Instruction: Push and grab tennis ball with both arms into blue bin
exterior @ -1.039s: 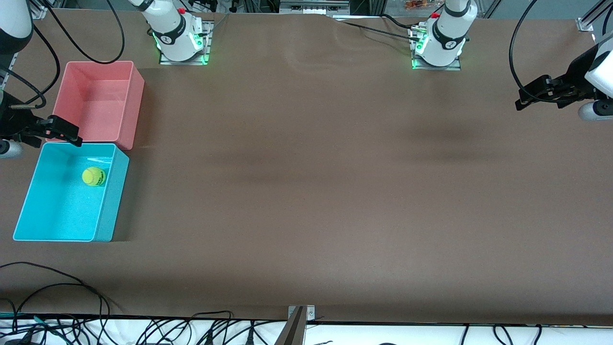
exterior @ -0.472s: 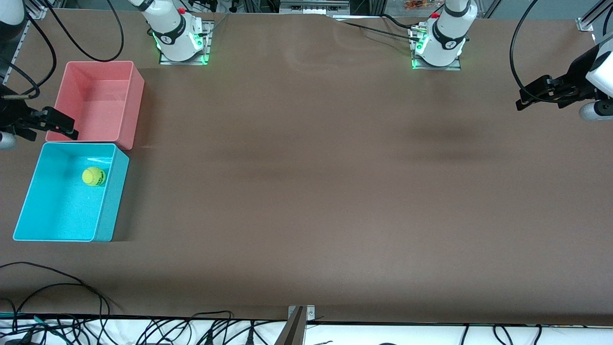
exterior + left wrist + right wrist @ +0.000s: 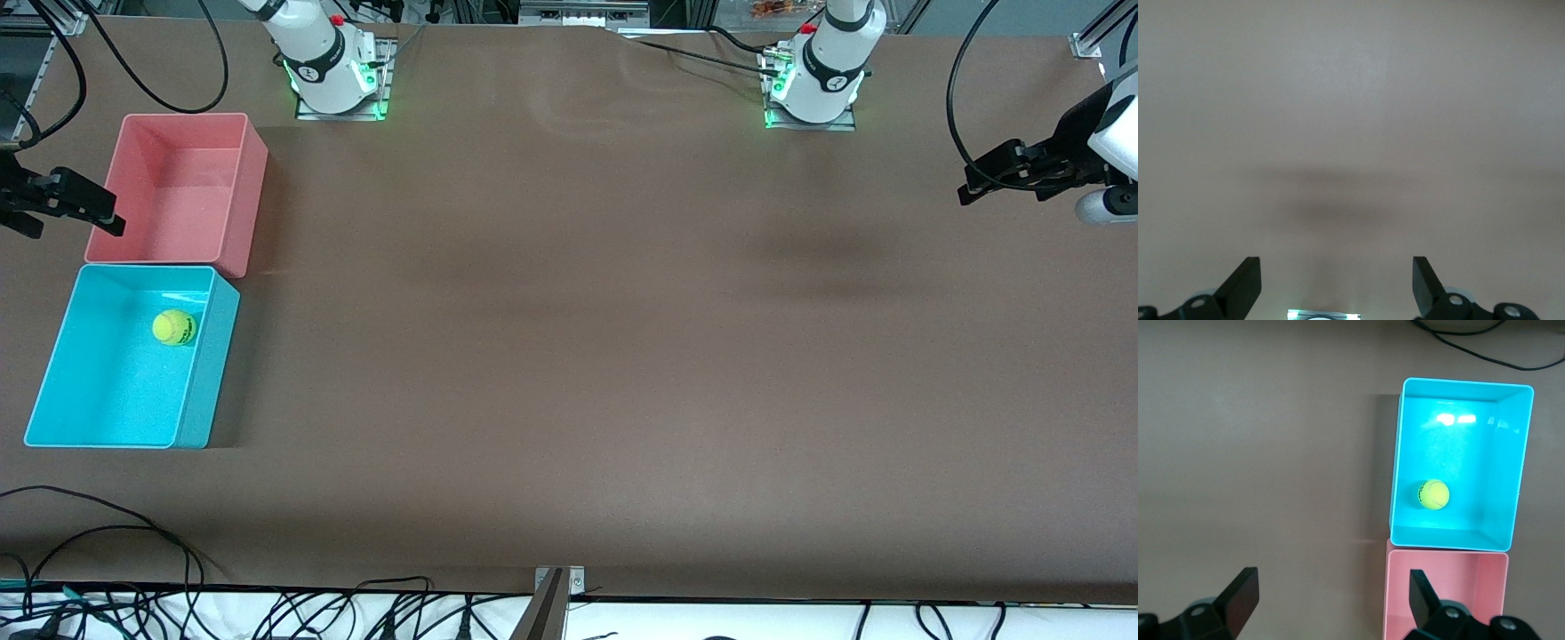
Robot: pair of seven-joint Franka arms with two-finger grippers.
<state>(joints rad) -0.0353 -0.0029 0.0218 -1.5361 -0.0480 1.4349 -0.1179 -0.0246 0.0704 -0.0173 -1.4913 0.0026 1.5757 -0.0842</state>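
Observation:
The tennis ball lies inside the blue bin, near the bin's end that touches the pink bin. It also shows in the right wrist view, inside the blue bin. My right gripper is open and empty, up in the air over bare table by the pink bin's inner side at the right arm's end of the table. Its own view shows it over bare table beside the pink bin. My left gripper is open and empty, waiting over bare table at the left arm's end; its own view shows table and part of a small white arm's green-lit base.
The pink-red bin stands empty against the blue bin, farther from the front camera; it also shows in the right wrist view. Two smaller white arms with green-lit bases stand at the table's back edge. Cables lie at the front edge.
My right gripper has drawn away from the blue bin's rim, toward the robots' bases and the table's end, alongside the pink bin. The ball, bins and left arm have not moved.

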